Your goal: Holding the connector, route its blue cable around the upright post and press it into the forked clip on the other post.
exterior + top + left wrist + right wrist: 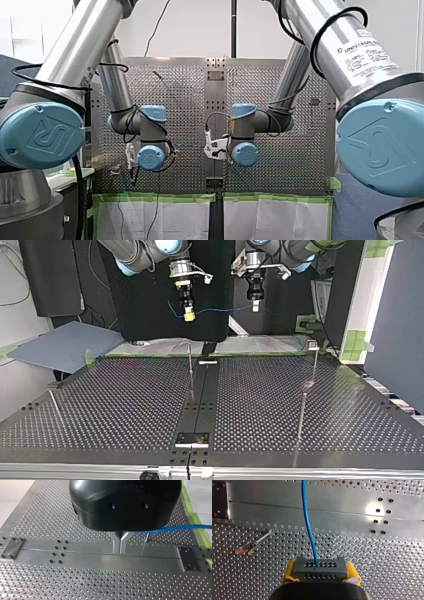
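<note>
"Since you have the feeds up, how far along is the routing?"

"Barely started, I'd say. My right gripper (189,315) hangs at the upper middle of the top view, well above the perforated table (125,400). Its yellow pads (289,573) are clamped on the grey connector (320,567) (the right wrist view shows that plainly, low in the frame). From the connector the blue cable (308,522) runs through the air to my left gripper (120,547), which sits to the right in the top view and just as high."

"And the left one, is it holding?"

"Its metal fingers (117,543) are closed tip to tip. The cable comes to them from the right edge of the left wrist view, but the black housing (125,502) hides the contact. Since the line hangs nearly level between the two grippers, I judge it is pinched there."

"What's left?"

"Everything past the pickup. The thin upright post (190,367) at the top view's centre has no cable near it. Neither does the post with a small head (314,360) at the right. I can't make out a fork on it at this size, and another headed post (55,402) stands at the far left, so I can't say which one carries the clip. The wrap and the press-in are both not yet done."
</note>
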